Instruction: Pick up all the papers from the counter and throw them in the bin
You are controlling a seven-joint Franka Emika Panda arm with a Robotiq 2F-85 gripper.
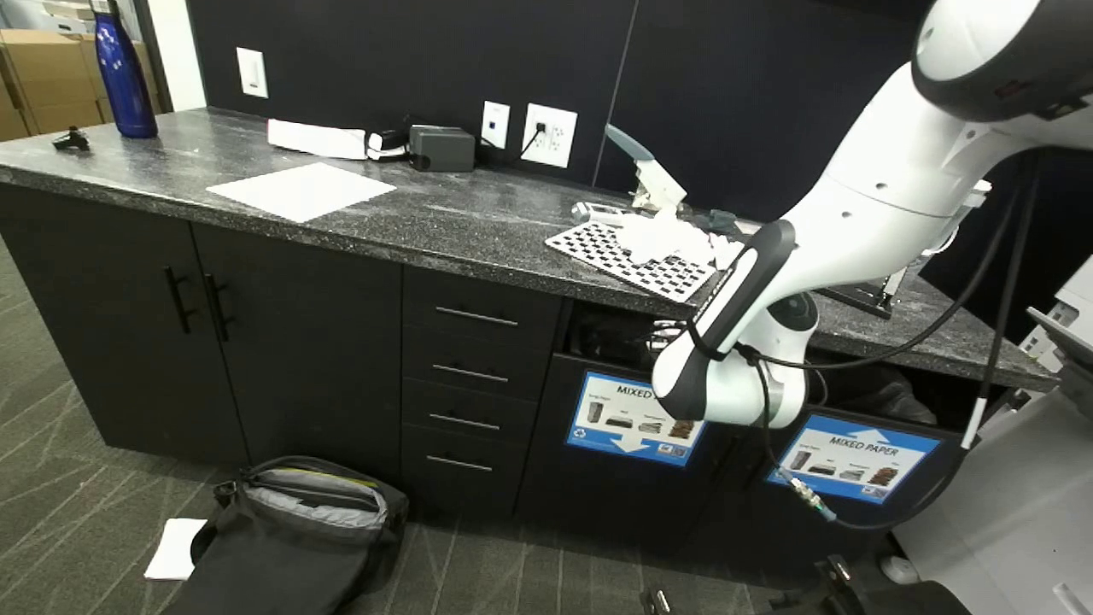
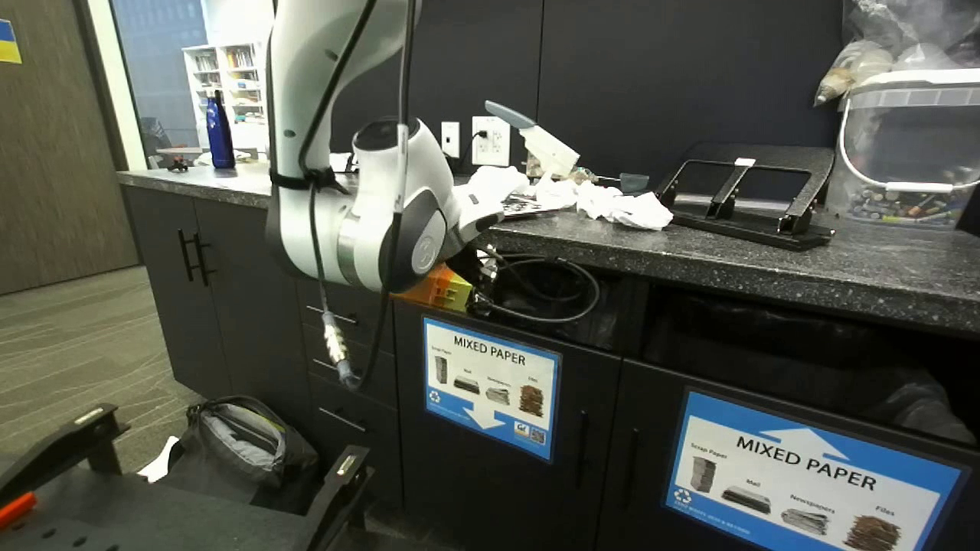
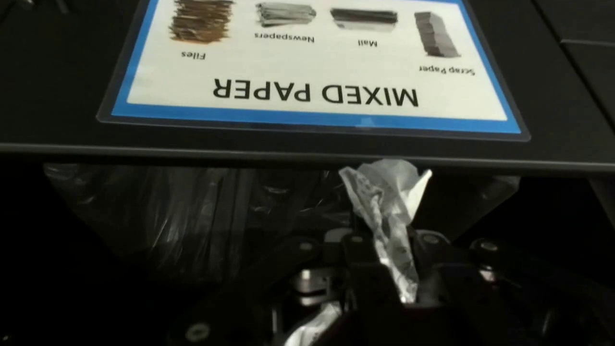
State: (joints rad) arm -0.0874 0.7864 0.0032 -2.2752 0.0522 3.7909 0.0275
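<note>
1 crumpled paper scrap [image 3: 390,206] is pinched in the gripper [image 3: 390,242], its jaws drawn nearly together on the paper; in the wrist view the scrap's flared end points to 12 o'clock. That end shows near the front edge of the bin [image 3: 57,86], and I cannot tell if they touch; the "MIXED PAPER" label [image 3: 312,62] sits upside down at 12 o'clock. A clear liner [image 3: 192,216] hangs at 9 o'clock from the scrap. 1 pale bit [image 3: 312,329] shows at 7 o'clock from it, too little in view to name.

Other papers [image 2: 628,208] lie crumpled on the counter [image 1: 478,218] at 2 o'clock from the middle in both exterior views, on and beside a checkered sheet [image 1: 598,249]. In an exterior view a black stand [image 2: 754,227] is just beside them at 3 o'clock; the other bin [image 2: 811,467] is at 4 o'clock from the middle, and the white arm [image 2: 371,249] hangs from 11. A blue bottle [image 1: 125,81] stands at 10 o'clock in both exterior views. In an exterior view a flat white sheet [image 1: 303,192] lies at 4 o'clock from the bottle.
</note>
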